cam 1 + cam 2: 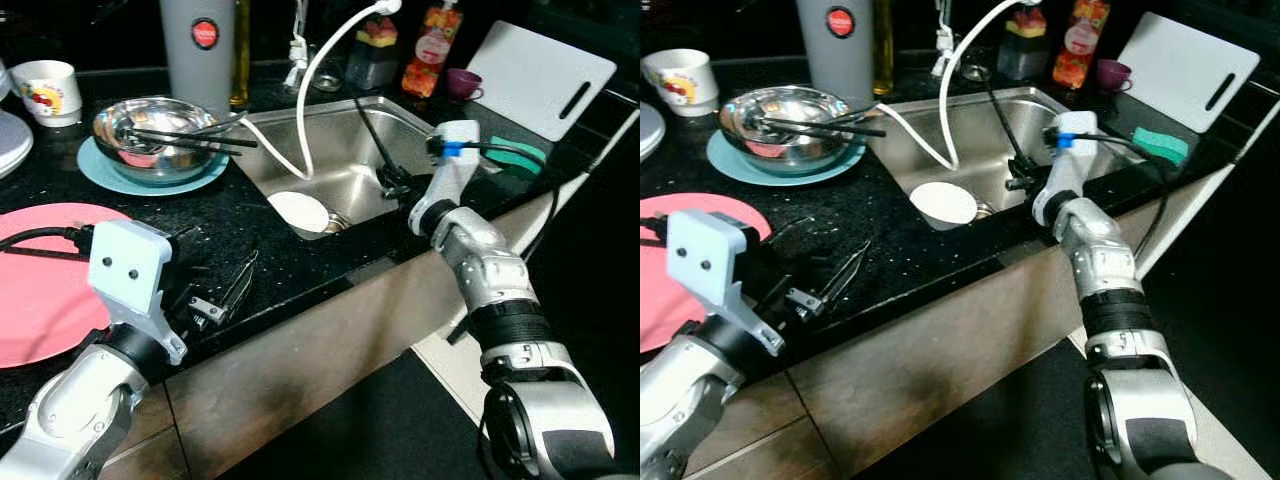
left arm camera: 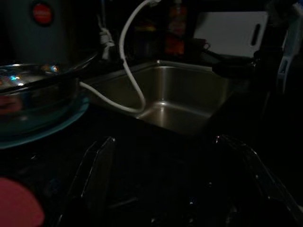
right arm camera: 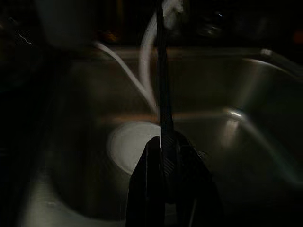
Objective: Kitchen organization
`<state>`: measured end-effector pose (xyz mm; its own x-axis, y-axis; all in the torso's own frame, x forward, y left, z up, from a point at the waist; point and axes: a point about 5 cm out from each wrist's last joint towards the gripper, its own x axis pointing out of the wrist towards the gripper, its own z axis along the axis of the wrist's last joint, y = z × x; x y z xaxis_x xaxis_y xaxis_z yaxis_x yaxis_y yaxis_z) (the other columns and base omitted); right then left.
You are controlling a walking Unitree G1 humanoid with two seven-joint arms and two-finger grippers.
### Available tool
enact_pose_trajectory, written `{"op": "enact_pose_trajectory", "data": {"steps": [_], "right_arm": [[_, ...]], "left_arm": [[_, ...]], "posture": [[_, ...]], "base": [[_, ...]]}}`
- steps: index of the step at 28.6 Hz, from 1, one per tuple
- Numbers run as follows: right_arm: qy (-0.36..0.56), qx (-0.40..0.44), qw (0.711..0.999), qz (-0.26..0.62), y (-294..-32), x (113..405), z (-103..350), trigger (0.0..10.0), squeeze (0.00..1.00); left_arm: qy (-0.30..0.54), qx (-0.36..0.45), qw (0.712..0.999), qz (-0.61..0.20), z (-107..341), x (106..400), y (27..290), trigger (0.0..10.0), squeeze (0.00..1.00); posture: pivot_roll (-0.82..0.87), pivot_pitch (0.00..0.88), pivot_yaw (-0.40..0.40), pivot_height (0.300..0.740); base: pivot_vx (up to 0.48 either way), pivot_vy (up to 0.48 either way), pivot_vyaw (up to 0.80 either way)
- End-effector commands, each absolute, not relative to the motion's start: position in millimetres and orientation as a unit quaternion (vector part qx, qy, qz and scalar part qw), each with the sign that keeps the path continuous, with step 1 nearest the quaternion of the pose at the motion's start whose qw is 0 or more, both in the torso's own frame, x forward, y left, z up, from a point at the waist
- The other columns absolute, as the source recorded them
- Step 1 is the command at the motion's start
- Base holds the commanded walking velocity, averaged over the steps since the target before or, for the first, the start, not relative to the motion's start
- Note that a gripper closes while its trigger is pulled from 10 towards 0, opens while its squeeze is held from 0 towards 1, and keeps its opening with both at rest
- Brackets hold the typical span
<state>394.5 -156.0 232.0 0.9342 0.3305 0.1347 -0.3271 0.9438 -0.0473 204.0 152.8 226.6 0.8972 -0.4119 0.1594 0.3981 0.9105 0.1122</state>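
Chopstick near-upright, right gripper clamped

Left arm: silver jointed shell, black collar | left wrist block: pale grey, two dark screws, black cable exiting at 9 o'clock | right arm: silver segments, ribbed black band | right wrist block: white, blue marking, black cable exiting at 3 o'clock | fingers: long, black

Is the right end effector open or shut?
Shut: the right end effector over the sink has its fingers clamped on a thin black stick.
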Motion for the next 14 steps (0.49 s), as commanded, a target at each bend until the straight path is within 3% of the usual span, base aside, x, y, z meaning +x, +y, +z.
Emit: {"op": "enact_pose_trajectory", "data": {"steps": [1, 5, 6, 7, 8, 13, 14], "right_arm": [[-0.033, -0.066, 0.991, 0.108, -169.2, 398.7, 223.1, 10.0, 0.00], [-0.004, -0.106, 0.991, 0.077, -176.9, 399.9, 215.5, 10.0, 0.00], [-0.001, -0.107, 0.992, 0.071, -179.0, 400.0, 214.7, 10.0, 0.22], [-0.001, -0.107, 0.992, 0.071, -179.0, 400.0, 214.7, 10.0, 0.22], [-0.001, -0.099, 0.993, 0.070, -181.8, 399.8, 215.0, 10.0, 1.00], [-0.052, -0.007, 0.995, 0.085, -178.5, 399.5, 227.8, 10.0, 1.00], [-0.102, 0.065, 0.987, 0.108, -173.4, 397.3, 240.9, 10.0, 0.60]], "left_arm": [[-0.084, 0.041, 0.972, -0.215, 224.8, 202.2, 151.9, 10.0, 0.00], [-0.081, 0.039, 0.971, -0.221, 224.2, 200.3, 150.2, 10.0, 0.00], [-0.078, 0.040, 0.971, -0.223, 223.5, 200.1, 149.7, 10.0, 0.00], [-0.078, 0.040, 0.971, -0.223, 223.5, 200.1, 149.7, 10.0, 0.00], [-0.076, 0.040, 0.970, -0.225, 222.4, 199.7, 149.2, 10.0, 0.00], [-0.071, 0.042, 0.970, -0.230, 220.9, 199.3, 148.9, 10.0, 0.00], [-0.070, 0.042, 0.969, -0.232, 220.7, 199.5, 148.8, 10.0, 0.00]], "posture": [[0.24, 0.000, -0.109, 0.740], [0.24, 0.000, -0.110, 0.740], [0.23, 0.000, -0.107, 0.740], [0.23, 0.000, -0.107, 0.740], [0.23, 0.000, -0.103, 0.740], [0.22, 0.000, -0.097, 0.740], [0.22, 0.000, -0.095, 0.740]], "base": [[0.000, 0.000, 0.00], [0.000, 0.000, 0.00], [0.000, 0.000, 0.00], [0.000, 0.000, 0.00], [0.000, 0.000, 0.00], [0.000, 0.000, 0.00], [0.000, 0.000, 0.00]]}}
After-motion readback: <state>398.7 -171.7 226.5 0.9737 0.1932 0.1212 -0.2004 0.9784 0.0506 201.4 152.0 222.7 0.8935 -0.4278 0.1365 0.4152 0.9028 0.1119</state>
